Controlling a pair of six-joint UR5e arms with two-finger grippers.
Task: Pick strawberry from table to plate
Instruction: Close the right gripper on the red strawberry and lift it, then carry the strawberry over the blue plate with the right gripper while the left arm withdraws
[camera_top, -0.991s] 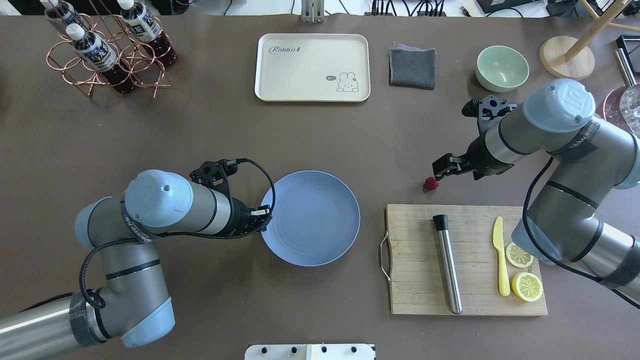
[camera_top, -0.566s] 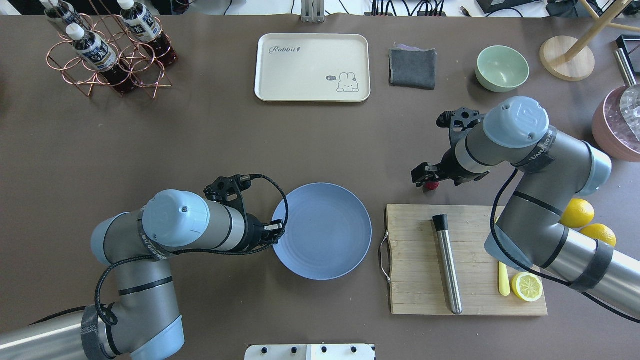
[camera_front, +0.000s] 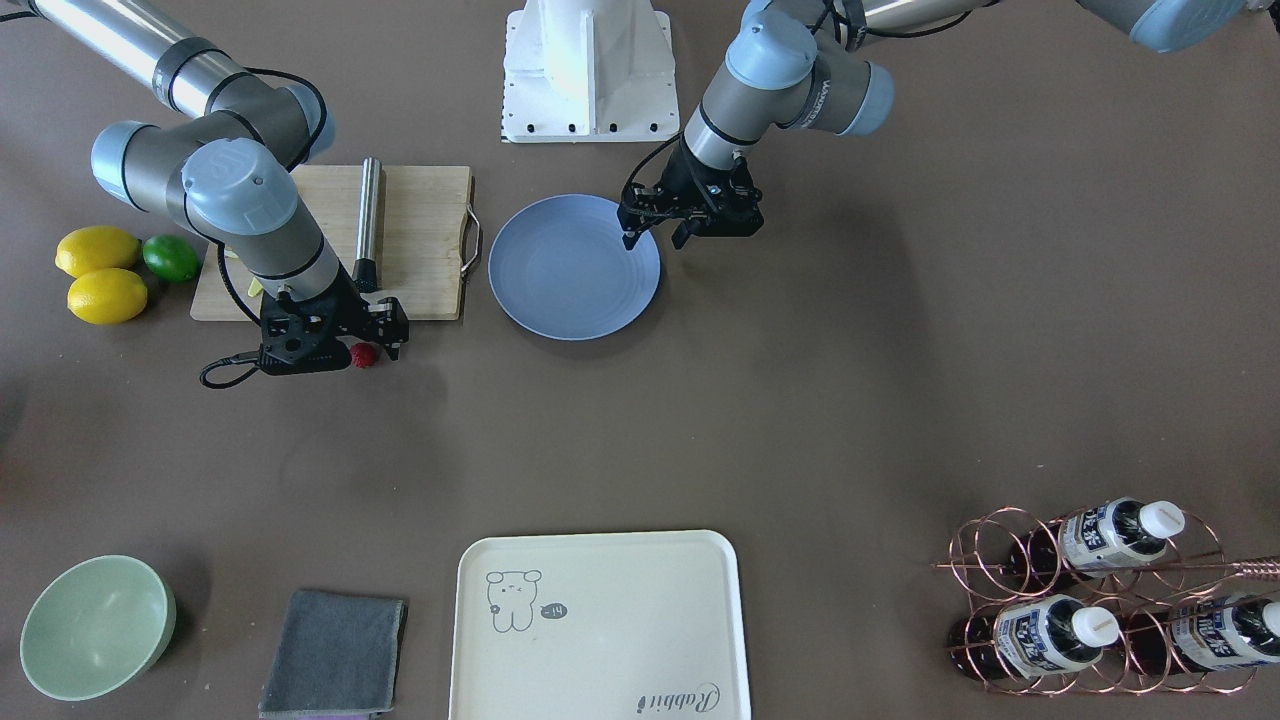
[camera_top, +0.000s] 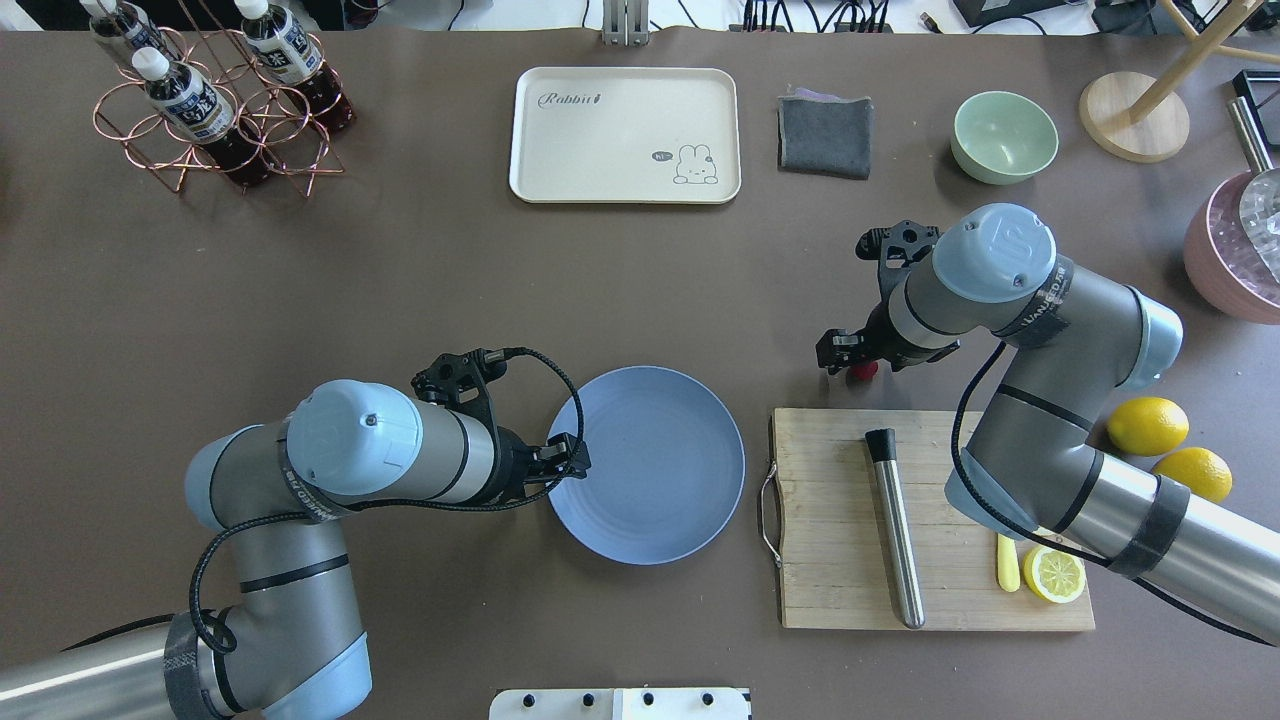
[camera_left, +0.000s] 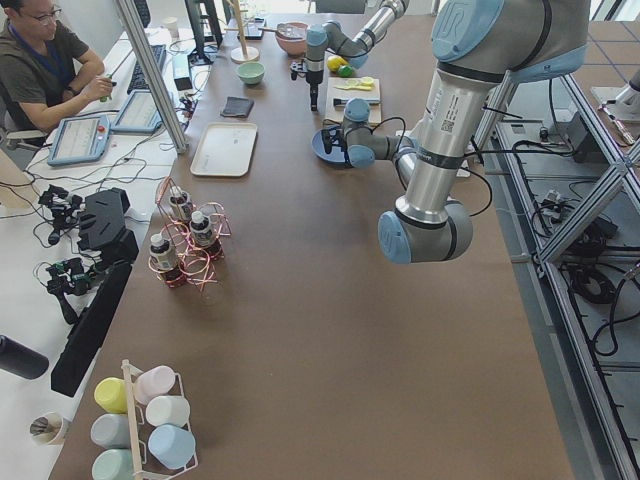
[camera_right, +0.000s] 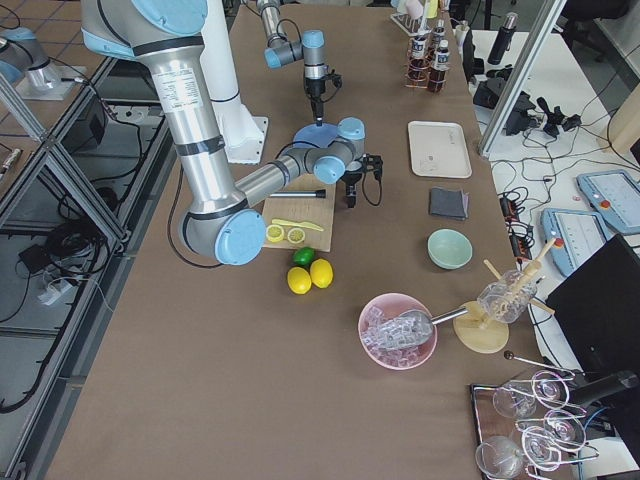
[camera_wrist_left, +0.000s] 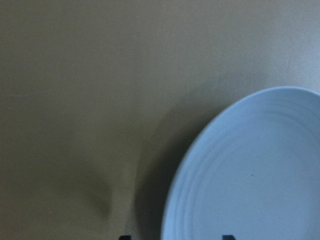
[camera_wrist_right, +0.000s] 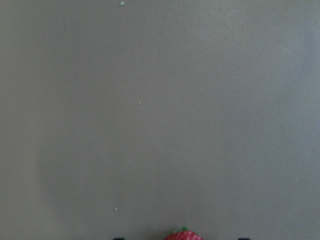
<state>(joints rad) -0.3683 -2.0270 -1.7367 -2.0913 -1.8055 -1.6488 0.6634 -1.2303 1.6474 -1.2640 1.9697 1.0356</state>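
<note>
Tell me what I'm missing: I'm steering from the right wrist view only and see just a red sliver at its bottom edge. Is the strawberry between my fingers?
Observer: Yes. The strawberry sits between the open fingers of the right gripper, apparently resting on the table just off the cutting board.
Operator: Is anything in my way at the plate?
Observer: The open left gripper hangs over the plate's rim, on the side away from the cutting board.
</note>
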